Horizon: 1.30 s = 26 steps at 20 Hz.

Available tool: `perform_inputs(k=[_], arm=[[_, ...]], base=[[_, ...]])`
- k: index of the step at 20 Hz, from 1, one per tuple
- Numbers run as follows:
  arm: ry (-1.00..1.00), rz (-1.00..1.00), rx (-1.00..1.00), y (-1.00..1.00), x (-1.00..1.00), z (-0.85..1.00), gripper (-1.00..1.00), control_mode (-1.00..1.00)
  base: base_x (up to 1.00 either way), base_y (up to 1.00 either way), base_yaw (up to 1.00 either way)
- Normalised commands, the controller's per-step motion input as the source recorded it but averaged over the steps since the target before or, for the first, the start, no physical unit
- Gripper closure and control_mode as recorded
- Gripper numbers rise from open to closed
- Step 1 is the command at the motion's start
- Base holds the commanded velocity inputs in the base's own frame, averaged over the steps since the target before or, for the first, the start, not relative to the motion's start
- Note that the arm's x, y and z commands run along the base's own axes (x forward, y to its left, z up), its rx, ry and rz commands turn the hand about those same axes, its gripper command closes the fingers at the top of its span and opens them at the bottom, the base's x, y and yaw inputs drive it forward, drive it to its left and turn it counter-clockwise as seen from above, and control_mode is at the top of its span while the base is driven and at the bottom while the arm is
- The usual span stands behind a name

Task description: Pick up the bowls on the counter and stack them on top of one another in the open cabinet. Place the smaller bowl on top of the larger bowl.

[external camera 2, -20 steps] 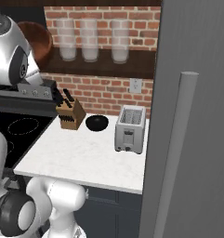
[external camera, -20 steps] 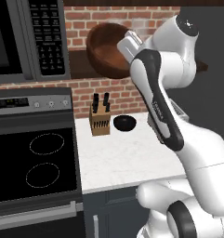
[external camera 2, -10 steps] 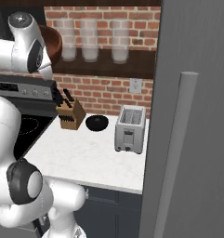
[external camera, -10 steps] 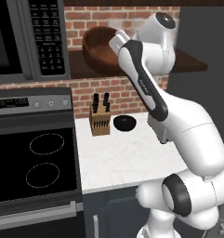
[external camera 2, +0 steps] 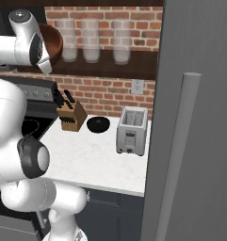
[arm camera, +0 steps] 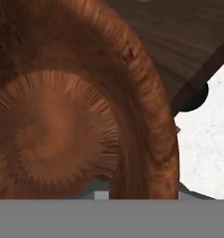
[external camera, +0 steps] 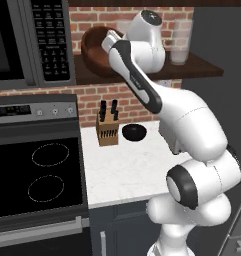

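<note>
Claw (external camera: 103,44) at larger bowl (external camera: 94,46) rim, opening unclear

I am working in a kitchen: a black stovetop with ring burners (external camera: 39,172), a black keypad microwave (external camera: 27,42), a silver two-slot toaster (external camera 2: 132,131), a speckled white marble counter (external camera: 127,167).

Even, diffuse rendered light; no single source evident. Soft highlights on glossy white arm (external camera: 192,125), faint sheen on small black bowl (external camera: 134,132). Weak contact shadows beneath knife block (external camera: 107,129) and toaster (external camera 2: 132,131) on pale counter (external camera: 127,170). Shelf (external camera: 192,65) above counter dim, underside dark. Base views coarse, jagged edges along brick lines. Hand view soft, pixelated: large wooden bowl (arm camera: 62,116) too close, grain smeared. No lens distortion at edges.
</note>
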Motion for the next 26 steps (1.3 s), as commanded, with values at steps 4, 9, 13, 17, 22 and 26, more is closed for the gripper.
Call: perform_inputs(k=[4,9,13,17,22,26], arm=[[0.01,0.0,0.0,0.05,0.51,-0.02,1.0,-1.0],[0.03,0.0,0.0,0.0,0.4,-0.03,1.0,-1.0],[0.0,0.0,0.0,-0.02,0.04,0.0,1.0,-1.0],[0.0,0.0,0.01,-0.13,-0.09,0.0,1.0,-1.0],[-0.04,0.0,0.02,-0.1,-0.14,0.0,1.0,-1.0],[-0.06,0.0,0.02,-0.05,0.0,0.0,1.0,-1.0]], base=[[0.0,0.0,0.0],[0.0,0.0,0.0],[0.0,0.0,0.0],[0.0,0.0,0.0],[0.0,0.0,0.0],[0.0,0.0,0.0]])
